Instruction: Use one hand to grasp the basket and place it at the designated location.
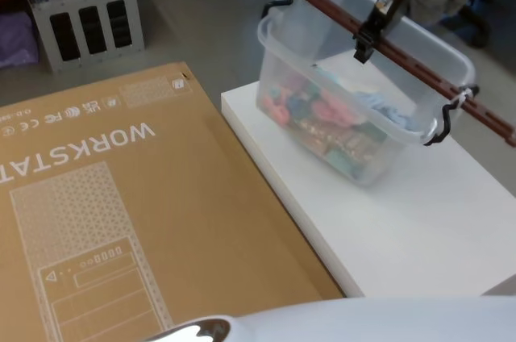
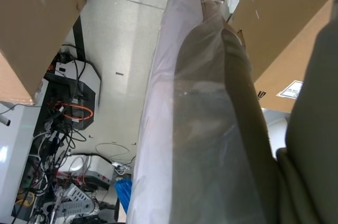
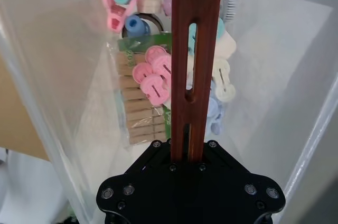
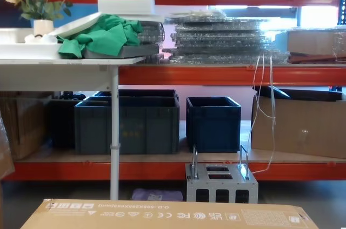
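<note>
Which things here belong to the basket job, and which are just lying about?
Job: clear basket; its brown handle; right gripper, shut on the handle; white platform beneath, possibly the target.
Lying about: cardboard box; grey metal rack; dark crates and green cloth behind.

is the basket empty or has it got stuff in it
Not empty. Through the basket's clear wall, pink and blue clips and a pack of wooden pegs cover its bottom, below the rim.
</note>
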You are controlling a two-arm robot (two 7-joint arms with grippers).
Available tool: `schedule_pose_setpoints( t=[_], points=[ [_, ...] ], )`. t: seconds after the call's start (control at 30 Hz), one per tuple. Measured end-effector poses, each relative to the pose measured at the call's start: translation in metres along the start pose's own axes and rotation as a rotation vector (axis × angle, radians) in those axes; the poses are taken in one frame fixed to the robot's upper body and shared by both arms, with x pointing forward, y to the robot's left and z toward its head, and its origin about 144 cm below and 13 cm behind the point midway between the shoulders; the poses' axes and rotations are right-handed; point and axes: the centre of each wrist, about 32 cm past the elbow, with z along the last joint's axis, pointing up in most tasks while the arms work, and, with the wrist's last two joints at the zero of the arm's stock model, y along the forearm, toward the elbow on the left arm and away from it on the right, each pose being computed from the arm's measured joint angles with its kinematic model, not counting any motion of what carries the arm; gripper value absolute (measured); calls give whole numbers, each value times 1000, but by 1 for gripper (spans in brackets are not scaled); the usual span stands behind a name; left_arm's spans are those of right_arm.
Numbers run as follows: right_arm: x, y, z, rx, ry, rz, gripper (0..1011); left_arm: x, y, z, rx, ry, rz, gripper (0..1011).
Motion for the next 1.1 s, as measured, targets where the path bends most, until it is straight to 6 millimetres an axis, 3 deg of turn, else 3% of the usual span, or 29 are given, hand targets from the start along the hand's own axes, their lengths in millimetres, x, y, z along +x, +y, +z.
schedule_pose_setpoints(
  t=[0.17, 0.8, 1.03, 1.1],
  points=[
    [16, 2, 6, 2, -100, 21, 0, 0, 0, 0, 0, 0, 0, 0],
    [43, 2, 13, 31, -315, 39, 0, 0, 0, 0, 0, 0, 0, 0],
    [57, 3, 28, 40, -449, 46, 0, 0, 0, 0, 0, 0, 0, 0],
    [63, 5, 41, 46, -520, 43, 0, 0, 0, 1, -1, -1, 0, 0]
  ],
)
